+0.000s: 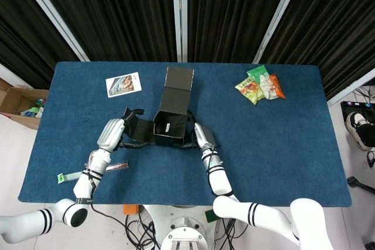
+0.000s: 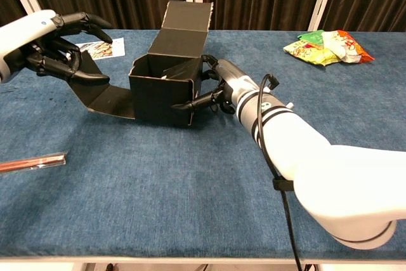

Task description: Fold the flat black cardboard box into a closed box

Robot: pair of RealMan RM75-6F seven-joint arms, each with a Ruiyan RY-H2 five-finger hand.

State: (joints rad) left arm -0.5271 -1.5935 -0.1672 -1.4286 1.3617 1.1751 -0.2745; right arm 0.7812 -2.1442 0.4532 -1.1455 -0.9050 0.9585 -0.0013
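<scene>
Half-formed box [image 2: 162, 90] stands, lid open: right hand [image 2: 212, 90] grips its wall, left hand [image 2: 60, 46] holds the outer flap [image 2: 104, 96].

Blue felt-covered table [image 1: 293, 156] is sitting in front of black pleated curtains [image 1: 234, 10] split by white frame bars [image 1: 179, 13], pale floor [image 1: 12, 144] is showing beyond both table ends, open cardboard carton [image 1: 17, 102] lying out past the left hand's side.
</scene>
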